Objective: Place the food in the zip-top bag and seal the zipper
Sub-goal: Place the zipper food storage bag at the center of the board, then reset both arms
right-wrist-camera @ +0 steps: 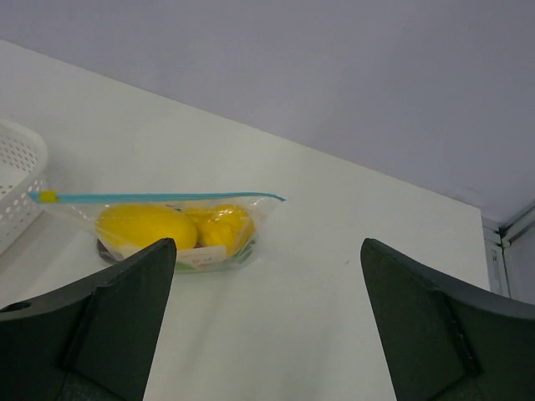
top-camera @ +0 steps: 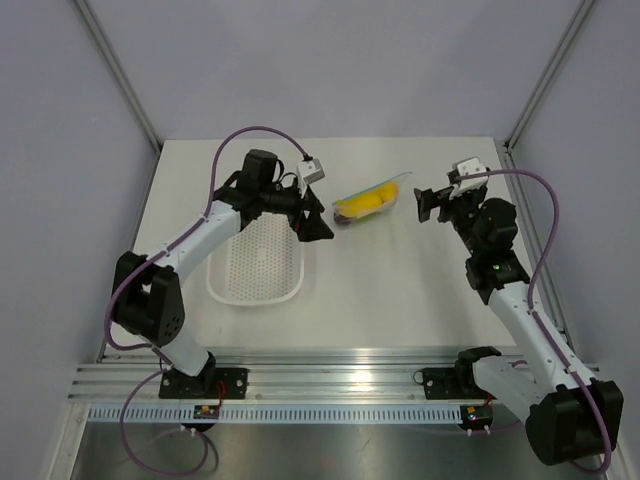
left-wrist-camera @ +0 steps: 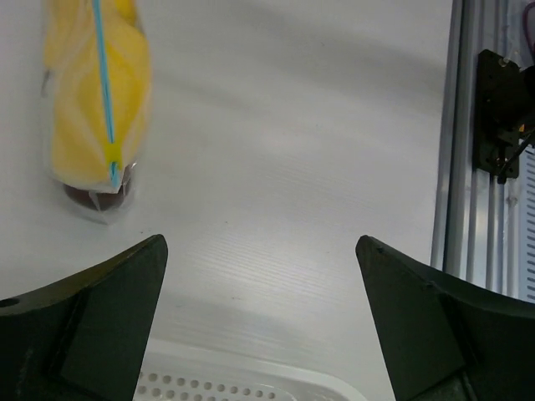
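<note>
here, food [right-wrist-camera: 147, 225] inside zip-top bag [right-wrist-camera: 257, 209], left gripper [left-wrist-camera: 259, 244] and right gripper [right-wrist-camera: 268, 244] both spread, empty

We figured this was a robotics lab test cell, not a home. A left arm [top-camera: 195, 240] and right arm [top-camera: 525, 315] were bolted to a slotted aluminium rail [top-camera: 330, 385] at a white table [top-camera: 400, 290]. It had plain grey enclosure walls [top-camera: 330, 60], metal corner struts [top-camera: 115, 70], and purple cables [top-camera: 260, 128] looping loose.

One zip-top bag [top-camera: 372, 203]; two yellow fruits [right-wrist-camera: 146, 225]; one dark red fruit [left-wrist-camera: 88, 199]; one white basket [top-camera: 255, 297].
</note>
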Robot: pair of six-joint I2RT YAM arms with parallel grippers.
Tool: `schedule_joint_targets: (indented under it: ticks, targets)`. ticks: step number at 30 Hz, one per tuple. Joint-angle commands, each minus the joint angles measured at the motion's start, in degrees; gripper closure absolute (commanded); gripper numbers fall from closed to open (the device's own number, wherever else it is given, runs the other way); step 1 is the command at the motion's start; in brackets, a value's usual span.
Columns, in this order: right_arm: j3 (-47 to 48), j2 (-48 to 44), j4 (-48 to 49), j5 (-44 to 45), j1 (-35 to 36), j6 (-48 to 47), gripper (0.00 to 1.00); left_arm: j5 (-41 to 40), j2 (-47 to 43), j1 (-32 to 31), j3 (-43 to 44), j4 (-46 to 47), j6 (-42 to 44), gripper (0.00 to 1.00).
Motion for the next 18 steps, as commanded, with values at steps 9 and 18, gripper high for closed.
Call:
schedule_joint_targets:
  ticks: [9, 18]
  targets:
    - [24.0, 6.7, -34.7, 27.2, -0.2, 27.5, 0.01, -23.0, -19.1, 0.1, -3.0, 5.8, -15.4, 0.01]
    - [23.6, 10.7, -38.6, 33.9, -0.2, 37.3, 0.01, -49.3, -25.8, 0.7, -6.8, -3.7, -27.2, 0.01]
